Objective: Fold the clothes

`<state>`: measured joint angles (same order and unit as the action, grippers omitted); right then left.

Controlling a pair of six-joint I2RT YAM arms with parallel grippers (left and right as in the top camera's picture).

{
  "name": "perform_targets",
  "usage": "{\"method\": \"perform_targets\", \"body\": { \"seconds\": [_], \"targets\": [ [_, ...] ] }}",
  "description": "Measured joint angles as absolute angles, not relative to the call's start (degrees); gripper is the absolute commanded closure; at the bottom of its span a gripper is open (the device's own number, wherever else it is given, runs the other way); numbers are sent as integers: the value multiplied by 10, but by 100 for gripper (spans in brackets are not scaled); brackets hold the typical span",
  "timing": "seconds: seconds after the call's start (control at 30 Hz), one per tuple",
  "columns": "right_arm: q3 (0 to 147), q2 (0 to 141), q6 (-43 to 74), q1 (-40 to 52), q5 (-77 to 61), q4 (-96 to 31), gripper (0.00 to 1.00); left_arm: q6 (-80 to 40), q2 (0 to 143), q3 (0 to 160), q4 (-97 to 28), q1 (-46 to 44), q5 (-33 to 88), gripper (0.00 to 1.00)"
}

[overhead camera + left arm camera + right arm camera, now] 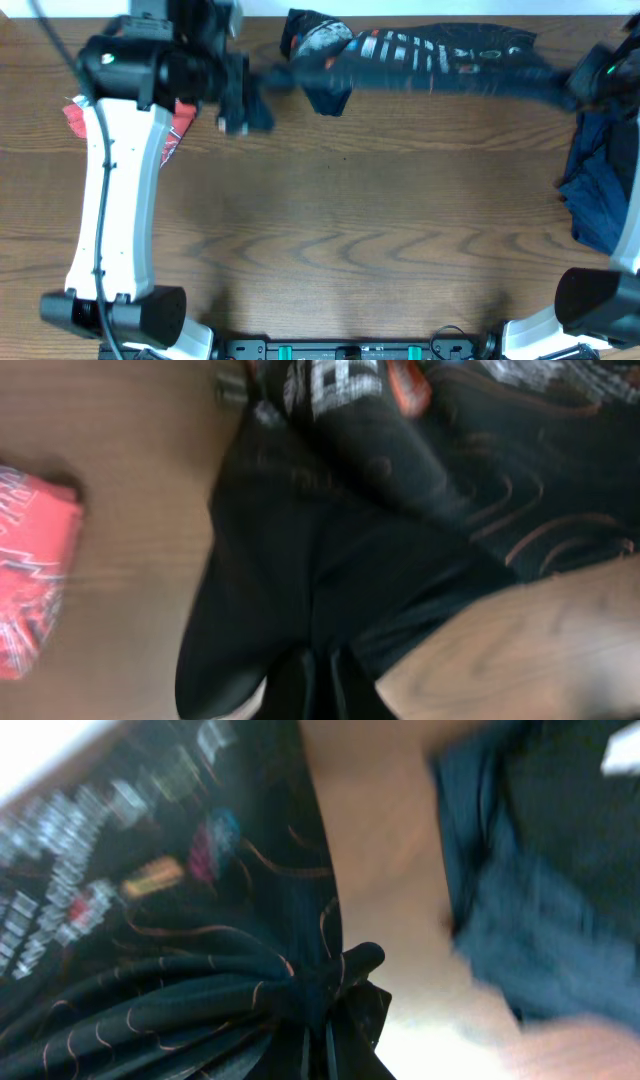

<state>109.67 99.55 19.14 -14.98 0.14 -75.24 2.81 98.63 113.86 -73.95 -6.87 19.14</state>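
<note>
Overhead: I am holding the black T-shirt (430,55) stretched along the far edge of the table (350,230). My left fingers (250,108) are clamped on one end and my right fingers (577,88) on the other. The red T-shirt (72,118) is lying under my left arm, and the navy T-shirts (605,190) are lying at right.

Left wrist: cloth is bunching at my pinch.

Right wrist: it is gathering tightly there too.

I am judging that even tension and level hands will matter most before I lower it flat.

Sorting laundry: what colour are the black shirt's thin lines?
Orange; the black shirt shows best in right wrist view.
</note>
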Motion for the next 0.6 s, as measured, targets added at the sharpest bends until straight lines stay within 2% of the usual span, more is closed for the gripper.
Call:
{"method": "perform_targets", "body": {
  "seconds": [0.3,0.6],
  "targets": [
    [917,997,191,-151,15,-744,99,28,992,965,-755,-64,194,94],
    [885,997,191,-153,19,-739,99,28,993,931,-752,-64,194,94]
  ]
}}
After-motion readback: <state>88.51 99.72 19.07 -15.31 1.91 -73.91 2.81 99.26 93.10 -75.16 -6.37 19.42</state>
